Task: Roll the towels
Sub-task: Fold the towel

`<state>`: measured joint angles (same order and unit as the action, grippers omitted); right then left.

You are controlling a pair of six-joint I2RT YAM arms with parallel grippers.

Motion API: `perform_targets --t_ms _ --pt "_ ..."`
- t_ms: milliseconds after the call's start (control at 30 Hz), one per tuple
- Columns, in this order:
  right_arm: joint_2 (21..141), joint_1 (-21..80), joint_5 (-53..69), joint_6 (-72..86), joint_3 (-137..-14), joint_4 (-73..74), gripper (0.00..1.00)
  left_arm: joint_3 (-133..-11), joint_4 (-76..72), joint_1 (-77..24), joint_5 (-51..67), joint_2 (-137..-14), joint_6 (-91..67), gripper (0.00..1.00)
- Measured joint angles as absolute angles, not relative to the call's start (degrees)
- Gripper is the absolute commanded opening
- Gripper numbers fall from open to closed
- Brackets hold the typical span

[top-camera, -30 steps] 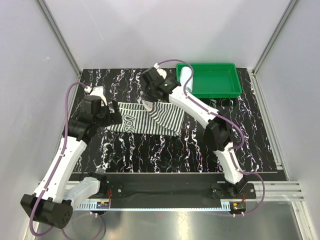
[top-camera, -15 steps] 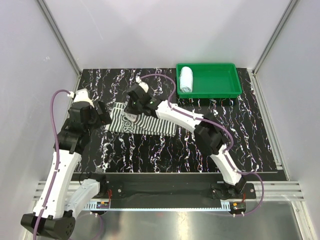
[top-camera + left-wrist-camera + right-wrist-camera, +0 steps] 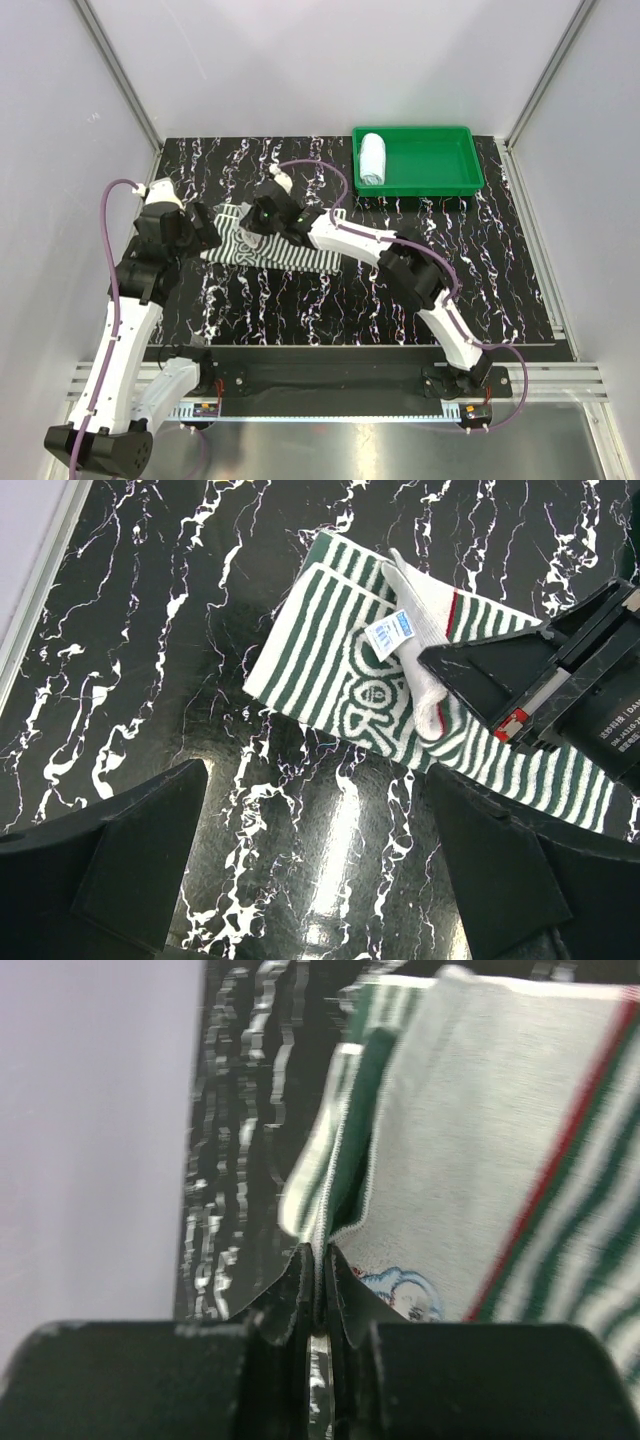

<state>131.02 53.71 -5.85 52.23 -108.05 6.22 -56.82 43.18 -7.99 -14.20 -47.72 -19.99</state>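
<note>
**Both arms at the striped towel.** My right arm reaches low and long from its base across the table [image 3: 330,300]. Its forearm passes over the striped towel [image 3: 330,670] and its wrist sits above that towel's far left corner. My right gripper [image 3: 318,1265] is pinched narrow on a turned-up edge of the striped towel. There the pale underside, with a small label [image 3: 390,635], lies folded back over the stripes.

My left arm stands bent beside the striped towel's left end, wrist tipped downward. My left gripper [image 3: 315,772] hangs spread wide just short of the striped towel's near left edge. It holds nothing, and the striped towel shows beyond its open fingers. Apart from the lifted corner, the striped towel lies flat on the table, its long side running left to right.

The pale blue towel [image 3: 372,158], rolled, lies well apart from the striped towel, toward the far right. It rests inside the green tray [image 3: 478,165], against the tray's left wall.
</note>
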Motion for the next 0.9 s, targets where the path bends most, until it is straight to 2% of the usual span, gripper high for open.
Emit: perform_targets --t_ms 67,133,233,267,300,600,900 --pt "131.68 54.17 -4.97 51.77 -109.58 5.23 0.00 -56.82 43.18 -7.84 -14.35 -47.72 -19.99 0.99" --pt "133.56 54.78 -3.36 50.87 -113.19 3.64 0.07 -56.82 43.22 -7.60 -14.70 -47.72 -20.01 0.99" --pt "137.38 55.64 0.71 50.43 -118.02 0.10 0.49 -56.82 43.22 -7.14 -15.09 -47.72 -20.03 0.99" --pt "138.72 55.96 2.17 50.50 -119.04 -1.02 0.80 -56.82 43.22 -6.94 -15.14 -47.72 -20.03 0.99" --pt "139.85 56.25 3.31 50.54 -119.59 -1.61 0.89 -56.82 43.22 -6.74 -15.18 -47.75 -20.03 0.99" --pt "141.03 56.45 5.21 47.94 -114.80 -0.34 0.94 -56.73 43.24 -6.22 -15.16 -48.40 -20.10 0.99" --pt "118.83 52.69 -1.41 46.33 -90.91 2.24 0.94 -56.71 43.18 -6.22 -14.70 -50.59 -20.01 0.99"
